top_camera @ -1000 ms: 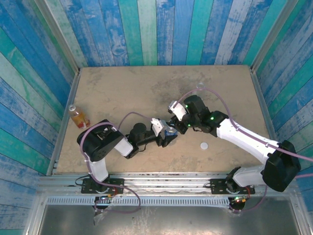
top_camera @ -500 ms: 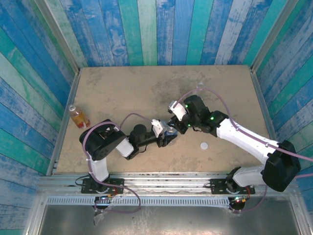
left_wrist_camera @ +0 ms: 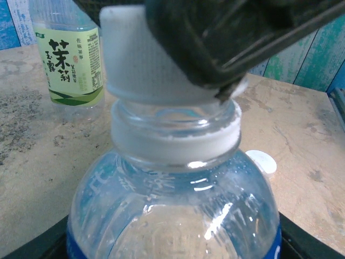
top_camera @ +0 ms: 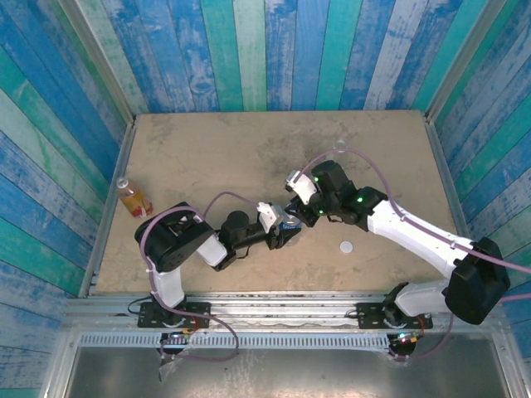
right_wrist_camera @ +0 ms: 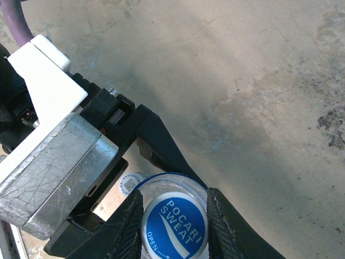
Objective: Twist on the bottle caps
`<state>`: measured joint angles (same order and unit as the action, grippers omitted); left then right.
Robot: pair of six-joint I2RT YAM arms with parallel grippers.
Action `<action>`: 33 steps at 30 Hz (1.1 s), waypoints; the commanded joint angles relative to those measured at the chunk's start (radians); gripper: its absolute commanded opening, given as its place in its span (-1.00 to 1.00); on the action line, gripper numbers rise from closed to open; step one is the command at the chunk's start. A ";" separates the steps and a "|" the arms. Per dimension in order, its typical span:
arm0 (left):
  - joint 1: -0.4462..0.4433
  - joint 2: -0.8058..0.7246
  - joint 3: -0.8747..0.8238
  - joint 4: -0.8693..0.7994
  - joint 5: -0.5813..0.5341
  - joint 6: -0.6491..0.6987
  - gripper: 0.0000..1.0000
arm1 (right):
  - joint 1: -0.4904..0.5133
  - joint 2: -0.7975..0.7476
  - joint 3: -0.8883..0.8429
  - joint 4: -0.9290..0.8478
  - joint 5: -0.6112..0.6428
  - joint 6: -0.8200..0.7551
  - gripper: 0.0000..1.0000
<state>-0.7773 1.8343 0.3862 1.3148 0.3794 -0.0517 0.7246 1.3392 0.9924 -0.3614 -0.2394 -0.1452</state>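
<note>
An orange bottle [top_camera: 131, 199] stands upright at the left edge of the table [top_camera: 207, 157], well apart from both arms

Near the middle of the table, closer to the near edge, the left end effector [top_camera: 286, 235] is pressed in on the body of the blue bottle [left_wrist_camera: 172, 216], its black fingers on either side below the clear shoulder. The bottle stands upright with liquid up to the shoulder

The right end effector [right_wrist_camera: 175, 200] comes down on the same bottle from above and pinches the blue cap [right_wrist_camera: 175, 225], one finger touching each side. The cap sits on top of the neck, its printed face up

To the right, a white cap [top_camera: 347, 246] lies flat on the table towards the near edge, touching nothing. A green bottle [left_wrist_camera: 70, 54] stands upright towards the far edge, right of centre
</note>
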 commanded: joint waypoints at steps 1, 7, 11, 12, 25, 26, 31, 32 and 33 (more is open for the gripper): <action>0.000 -0.014 -0.002 -0.042 -0.002 -0.003 -0.57 | 0.007 0.000 0.018 -0.079 -0.014 0.016 -0.41; 0.001 -0.027 -0.017 -0.039 -0.040 0.010 -1.00 | 0.005 -0.028 0.028 -0.058 -0.012 0.033 -0.19; 0.000 -0.026 0.001 -0.085 -0.052 0.006 -1.00 | 0.005 -0.052 0.029 -0.040 -0.009 0.044 -0.04; 0.000 -0.029 0.003 -0.095 -0.057 0.007 -1.00 | 0.004 -0.060 0.027 -0.035 -0.008 0.047 -0.01; 0.000 -0.045 -0.025 -0.060 -0.090 0.019 -1.00 | -0.033 -0.060 0.023 0.006 -0.008 0.138 0.21; 0.000 -0.046 -0.023 -0.066 -0.080 0.024 -1.00 | -0.035 -0.044 0.033 -0.008 -0.019 0.134 0.18; 0.000 -0.056 -0.021 -0.078 -0.060 0.032 -1.00 | -0.048 0.005 0.051 -0.033 -0.057 0.110 -0.01; 0.000 -0.055 -0.019 -0.079 -0.058 0.033 -1.00 | -0.049 0.010 0.051 -0.031 -0.066 0.107 -0.05; 0.000 -0.055 -0.019 -0.080 -0.056 0.033 -1.00 | -0.050 0.016 0.050 -0.031 -0.077 0.103 -0.08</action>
<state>-0.7784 1.8194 0.3840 1.2930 0.3130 -0.0364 0.6788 1.3430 1.0176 -0.3672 -0.2726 -0.0319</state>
